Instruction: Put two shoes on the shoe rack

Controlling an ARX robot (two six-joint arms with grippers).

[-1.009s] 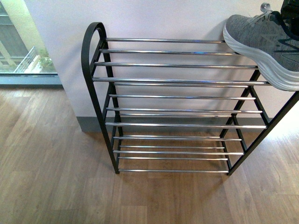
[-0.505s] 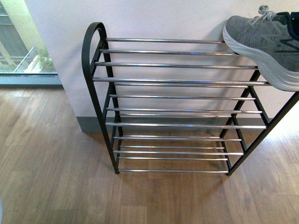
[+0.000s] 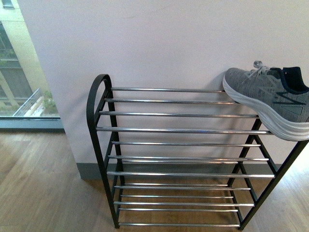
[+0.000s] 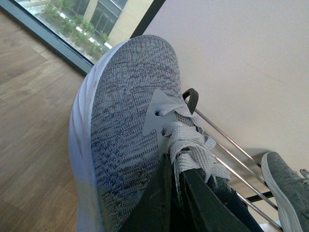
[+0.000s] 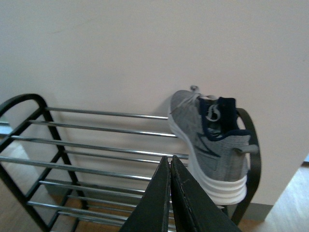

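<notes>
One grey sneaker with a thick white sole rests on the right end of the top tier of the shoe rack, toe toward the wall. Neither arm shows in the front view. In the left wrist view my left gripper is shut on the laces and tongue of the second grey sneaker, held in the air left of the rack. The shelved sneaker's toe shows beyond it. My right gripper is shut with nothing in it, in front of the rack, near the shelved sneaker.
The rack stands against a white wall with a grey skirting board. A floor-level window lies to the left, and a wood floor lies in front. The top tier's bars left of the sneaker carry nothing.
The front view has shifted so the rack sits lower in the picture and more wall shows. The sneaker on the top tier keeps its place. A dark shape above it at top right is gone.
</notes>
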